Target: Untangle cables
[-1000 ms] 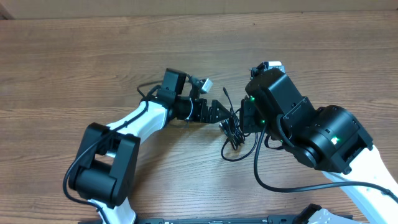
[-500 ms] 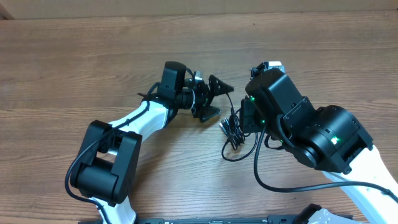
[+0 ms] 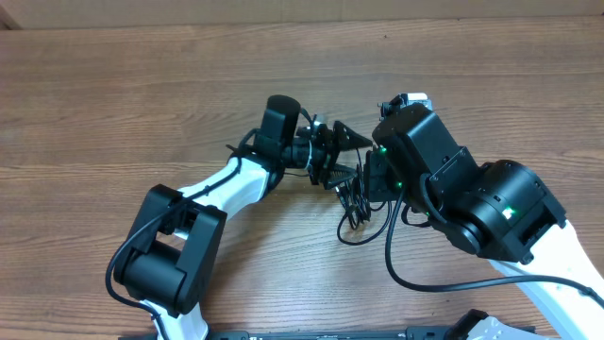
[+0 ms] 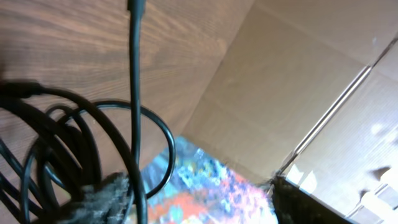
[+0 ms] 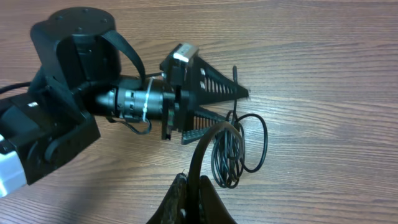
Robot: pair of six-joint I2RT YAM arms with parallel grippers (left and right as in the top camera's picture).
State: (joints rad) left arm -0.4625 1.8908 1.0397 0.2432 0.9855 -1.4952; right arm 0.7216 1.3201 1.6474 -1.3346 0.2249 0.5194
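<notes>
Two grippers meet at the cables (image 3: 355, 203), a small black coil hanging above the wooden table (image 3: 142, 94). Left gripper (image 5: 241, 104) is spread wide at the coil's edge. Right gripper (image 5: 188, 185) is pinched closed on one strand arching out of the coil.

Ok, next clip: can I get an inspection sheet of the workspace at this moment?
Surface: brown wood-grain table, no marks seen.
Job's things: thin black cables with plug ends, a tangled coil between the two arms.
Clutter: nothing seen.
Grippers: left gripper open at the coil's edge; right gripper shut on a loop of the cables.
Cables: thick black arm cable hangs in the air along the right arm.
Surroundings: tan cardboard wall behind the table.
</notes>
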